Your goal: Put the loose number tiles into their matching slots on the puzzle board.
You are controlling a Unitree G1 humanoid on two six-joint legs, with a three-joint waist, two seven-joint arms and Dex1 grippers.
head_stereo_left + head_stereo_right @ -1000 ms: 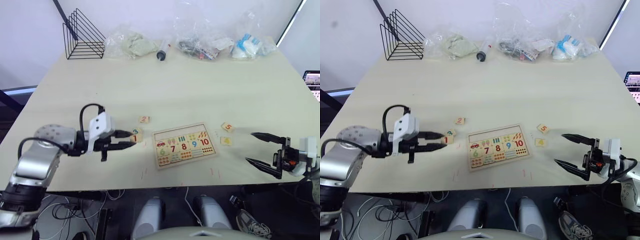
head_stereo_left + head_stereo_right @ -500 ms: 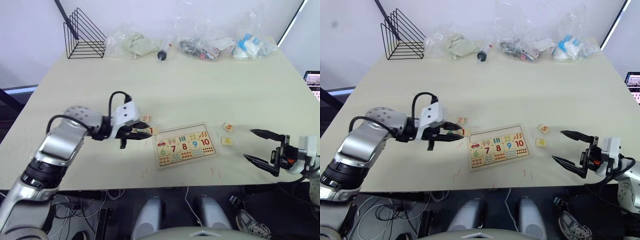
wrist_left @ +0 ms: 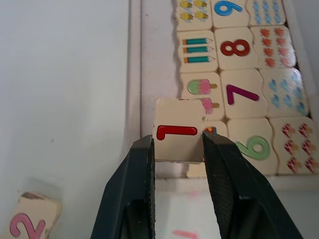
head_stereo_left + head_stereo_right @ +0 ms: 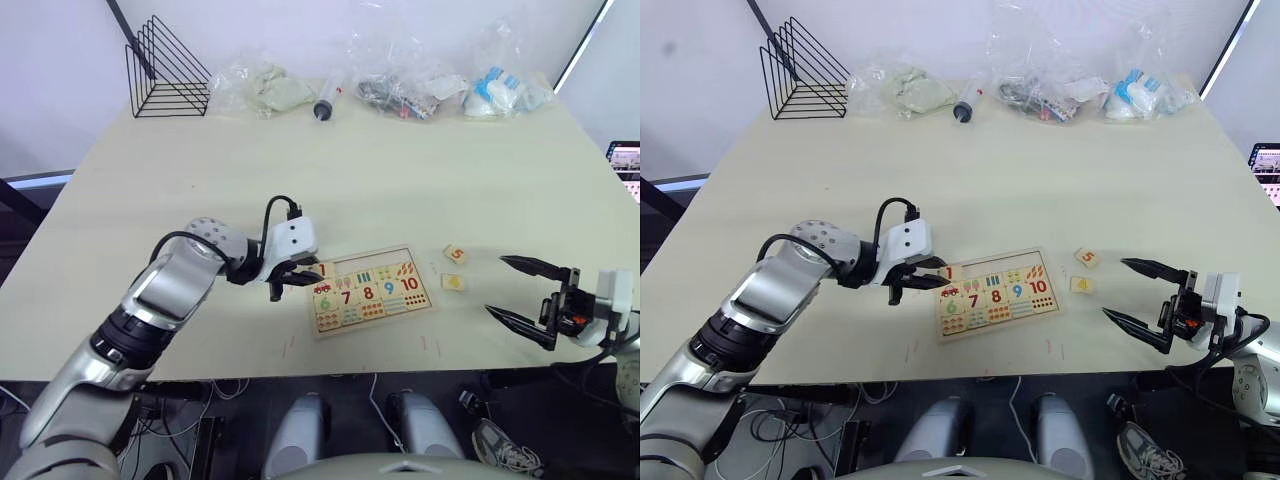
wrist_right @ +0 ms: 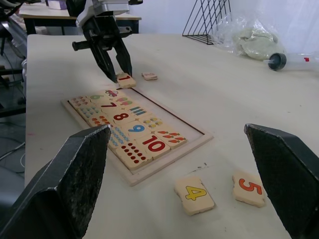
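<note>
My left gripper [image 4: 306, 273] is shut on the tile numbered 1 [image 3: 179, 132], held over the left end of the puzzle board [image 4: 372, 310], at the end of its row of empty slots [image 3: 159, 50]. Whether the tile touches the board is unclear. The board's lower rows hold numbers 6 to 10 and counting pictures. The 2 tile [image 3: 27, 221] lies on the table just left of the board. Right of the board lie the 5 tile [image 4: 456, 254] and the 4 tile [image 4: 453, 283]. My right gripper [image 4: 498, 287] hovers open, empty, to the right of these two.
Along the far edge of the table [image 4: 400, 180] stand a black wire rack [image 4: 165, 70], several plastic bags [image 4: 265, 88] and a syringe [image 4: 325, 100]. The table's front edge runs just below the board.
My left gripper has carried the 1 tile rightward, from the table left of the board to the board's left end. The right gripper has hardly moved.
</note>
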